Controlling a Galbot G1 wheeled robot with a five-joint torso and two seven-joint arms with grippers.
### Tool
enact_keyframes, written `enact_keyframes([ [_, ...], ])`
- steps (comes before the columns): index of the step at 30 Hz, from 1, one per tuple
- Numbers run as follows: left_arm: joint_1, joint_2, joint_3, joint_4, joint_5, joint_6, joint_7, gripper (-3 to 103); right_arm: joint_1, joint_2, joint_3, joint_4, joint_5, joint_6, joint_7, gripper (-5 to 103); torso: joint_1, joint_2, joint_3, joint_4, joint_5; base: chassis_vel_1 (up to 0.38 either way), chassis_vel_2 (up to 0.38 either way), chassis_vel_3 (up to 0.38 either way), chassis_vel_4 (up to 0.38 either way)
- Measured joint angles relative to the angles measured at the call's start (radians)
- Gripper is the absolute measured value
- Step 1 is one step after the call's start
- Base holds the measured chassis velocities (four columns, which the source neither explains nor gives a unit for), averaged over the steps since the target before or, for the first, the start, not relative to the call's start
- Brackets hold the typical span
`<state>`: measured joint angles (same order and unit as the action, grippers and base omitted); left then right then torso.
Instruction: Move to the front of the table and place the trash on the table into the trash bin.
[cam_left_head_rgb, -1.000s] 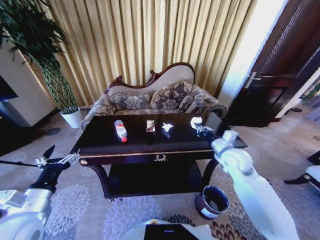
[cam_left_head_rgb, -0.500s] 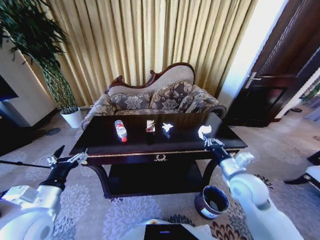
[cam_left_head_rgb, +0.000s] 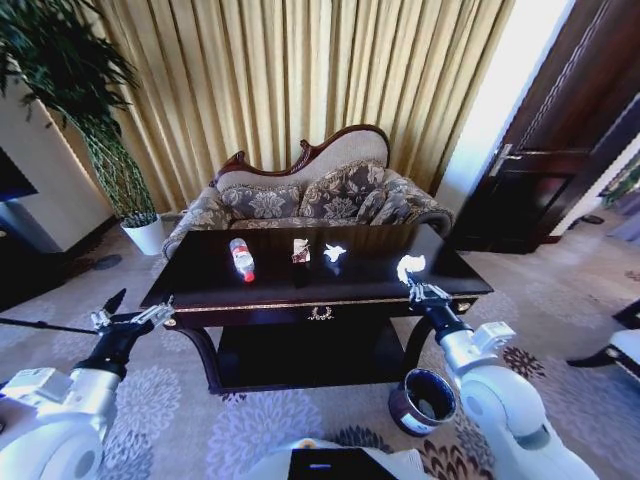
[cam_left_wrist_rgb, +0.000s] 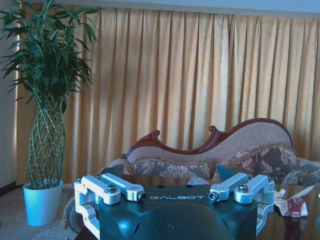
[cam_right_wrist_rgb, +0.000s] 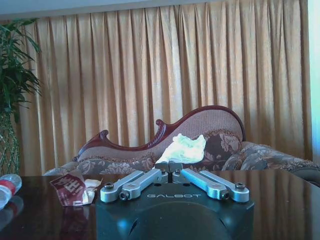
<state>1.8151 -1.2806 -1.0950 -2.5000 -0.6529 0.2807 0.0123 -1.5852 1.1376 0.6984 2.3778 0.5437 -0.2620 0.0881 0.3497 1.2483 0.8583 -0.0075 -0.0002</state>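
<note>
Pinching crumpled white paper (cam_left_head_rgb: 406, 265) over the table (cam_left_head_rgb: 330, 288), seemingly lifted, right end effector (cam_left_head_rgb: 412, 284); left end effector (cam_left_head_rgb: 133, 318) wide.

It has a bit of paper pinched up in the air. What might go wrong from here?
The right hand grips only an edge of the crumpled paper, so it may slip onto the table. The bin stands low beside the table leg, an easy target to miss.

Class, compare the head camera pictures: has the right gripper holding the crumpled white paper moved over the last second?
Yes. The right gripper, shut on the crumpled white paper, has drawn back from the middle of the glossy dark-brown wooden table toward its front right edge, nearer the robot.
</note>
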Motion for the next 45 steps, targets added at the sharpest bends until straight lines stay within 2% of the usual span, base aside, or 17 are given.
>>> enact_keyframes([
  [15, 0.001, 0.0, 0.007, 0.0, 0.001, 0.0, 0.003, 100, -0.024, 0.025, -0.001, 0.002, -0.02, -0.004, 0.001, 0, 0.0, 0.0, 0.0, 0.0, 0.0, 0.088, -0.089, -0.086, 0.094],
  [22, 0.002, -0.004, 0.004, 0.0, 0.004, -0.003, 0.004, 100, -0.021, 0.022, -0.009, -0.07, -0.028, -0.009, 0.0, 0, 0.0, 0.0, 0.0, 0.0, 0.0, 0.063, -0.07, -0.059, 0.056],
  [30, -0.001, -0.013, 0.017, 0.0, 0.013, -0.004, 0.005, 100, 0.044, 0.039, -0.025, -0.352, -0.101, -0.024, 0.005, 0, 0.0, 0.0, 0.0, -0.0001, 0.0002, 0.003, -0.007, -0.003, 0.003],
  [34, -0.001, -0.018, 0.03, 0.0, 0.03, -0.013, 0.01, 100, 0.12, 0.048, -0.047, -0.553, -0.086, -0.032, 0.006, 0, 0.0, 0.0, 0.0, -0.0001, 0.0003, 0.0, 0.0, 0.0, 0.0],
  [39, 0.001, -0.02, 0.03, 0.0, 0.03, -0.021, 0.016, 100, 0.19, 0.054, -0.063, -0.693, -0.07, -0.037, 0.006, 0, 0.0, 0.0, 0.0, -0.0001, 0.0, 0.0, 0.0, 0.0, 0.0],
  [42, 0.007, -0.025, 0.028, 0.0, 0.03, -0.024, 0.021, 100, 0.268, 0.054, -0.076, -0.854, -0.099, -0.033, 0.006, 0, 0.0, 0.0, 0.0, 0.0, 0.0002, 0.0, 0.0, 0.0, 0.0],
  [45, 0.009, -0.026, 0.026, 0.0, 0.03, -0.025, 0.021, 100, 0.306, 0.051, -0.081, -0.941, -0.125, -0.023, 0.006, 0, 0.0, 0.0, 0.0, -0.0001, 0.0001, 0.0, 0.0, 0.0, 0.0],
])
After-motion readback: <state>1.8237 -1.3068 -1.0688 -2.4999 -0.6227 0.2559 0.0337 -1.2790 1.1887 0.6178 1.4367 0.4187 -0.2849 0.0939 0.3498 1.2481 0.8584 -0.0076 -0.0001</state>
